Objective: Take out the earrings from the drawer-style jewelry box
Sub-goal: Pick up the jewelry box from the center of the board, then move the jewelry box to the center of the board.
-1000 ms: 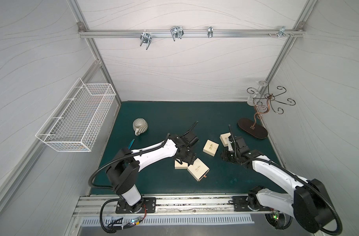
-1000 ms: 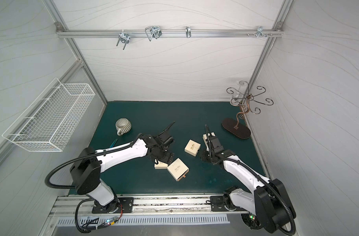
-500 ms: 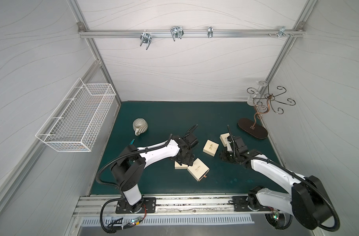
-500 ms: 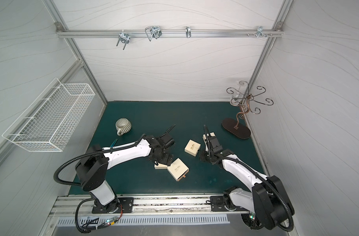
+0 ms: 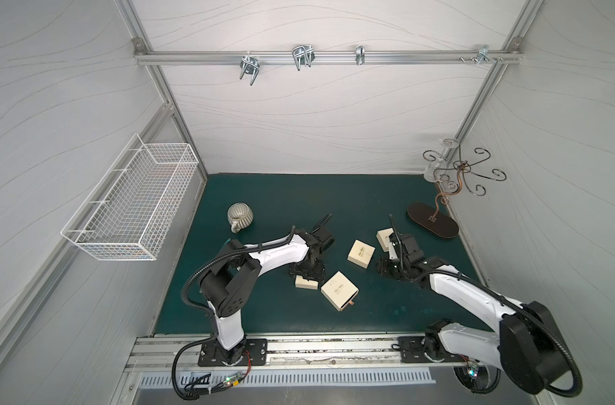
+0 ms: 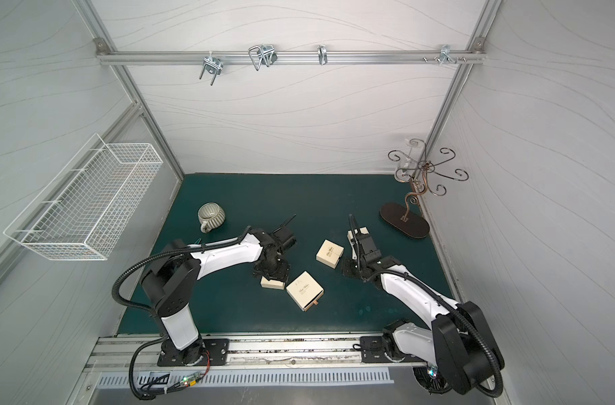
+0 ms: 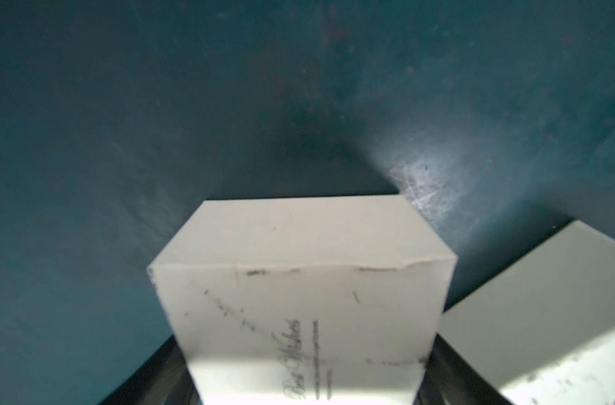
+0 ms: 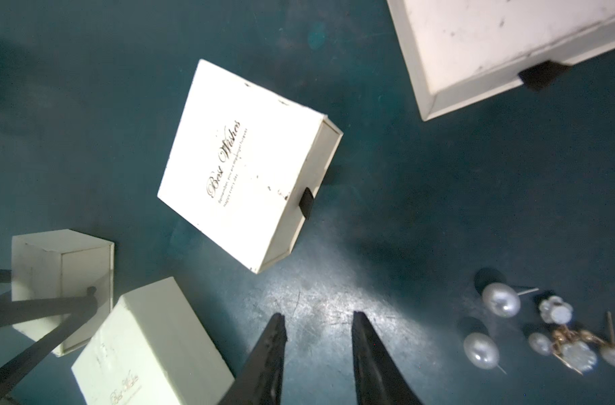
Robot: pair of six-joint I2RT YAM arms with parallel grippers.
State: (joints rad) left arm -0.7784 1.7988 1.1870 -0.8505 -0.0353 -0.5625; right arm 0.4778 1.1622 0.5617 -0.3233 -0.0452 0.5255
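My left gripper (image 5: 307,276) straddles the small box (image 7: 299,315), with a finger at each side wall. I cannot tell whether I am truly pressing it. My right gripper (image 8: 319,315) hangs with its fingers apart and nothing between them, over bare mat (image 8: 404,196) near the mid box (image 8: 243,164), off the side with the tab (image 8: 306,205). The earrings (image 8: 540,343) lie loose on the mat out that same way, outside every box. The mid box sits roughly between them and the small box.

The step in hand, as I judge it, is getting a sound hold on the small box. I should squeeze only enough to stop it sliding. It is thin cream card, matt, scuffed grey, with one edge dented, so its walls would likely buckle. A low, square grip looks safest.

The earrings are glossy pearl-like beads, round and oval, on thin pins, with a small gilt cluster among them. They would likely roll or slip from hard black fingers, so I'd pinch a pin. The mat is dull teal, rubbed pale in patches.
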